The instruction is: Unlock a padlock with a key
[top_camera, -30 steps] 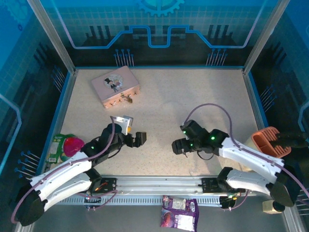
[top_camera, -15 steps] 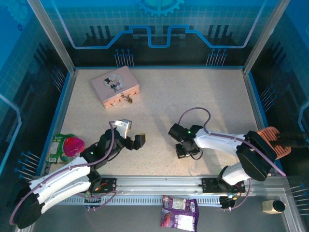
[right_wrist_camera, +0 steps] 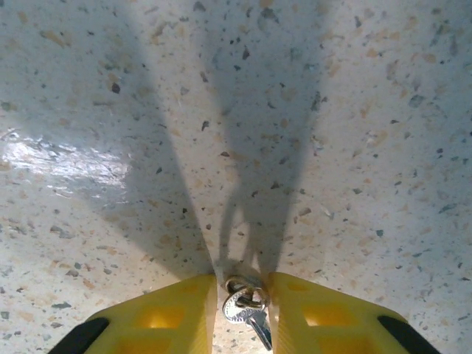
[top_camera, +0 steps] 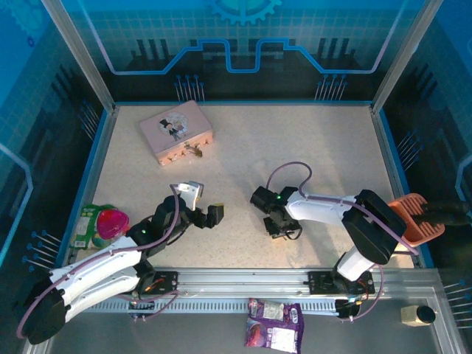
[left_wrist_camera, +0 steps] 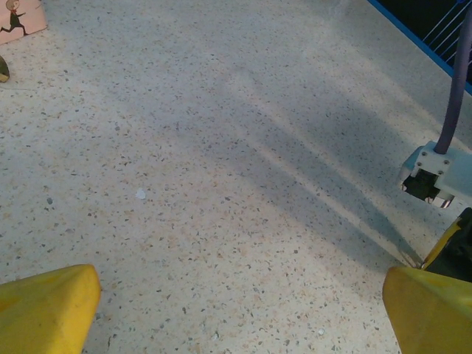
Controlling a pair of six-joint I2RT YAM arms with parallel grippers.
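Speckled beige worktop (top_camera: 317, 147) inside a blue-walled enclosure w/ alu posts.

Pink box (top_camera: 177, 131) sits far-left on the worktop, lid decorated. Padlock (top_camera: 196, 151) hangs at the box's front face, touching it. It's tiny in top view, so the brass body is barely readable. Left wrist view catches a corner of the box at the upper left edge.

Right pincer (top_camera: 284, 228) is down at the worktop, roughly centre, nearer the front edge, arm folded back toward its base. In the right wrist view, the yellow fingertips (right_wrist_camera: 184, 310) stand close together, w/ the key (right_wrist_camera: 249, 306) between them. The key is small and silvery, on a little ring, lying on the surface. There's still a gap beside the ring, so the pincer is still closing around the key. Key & padlock are well apart.

Left pincer (top_camera: 210, 214) is held left of centre, between the box and the front edge, well apart from the right pincer. Left wrist view shows its yellow tips (left_wrist_camera: 44, 306) spread to the frame's far corners, i.e. fully wide w/ bare worktop between them and nothing held.

Off the worktop there's an orange tray (top_camera: 413, 215) at right and a purple packet (top_camera: 274, 322) by the front rail.
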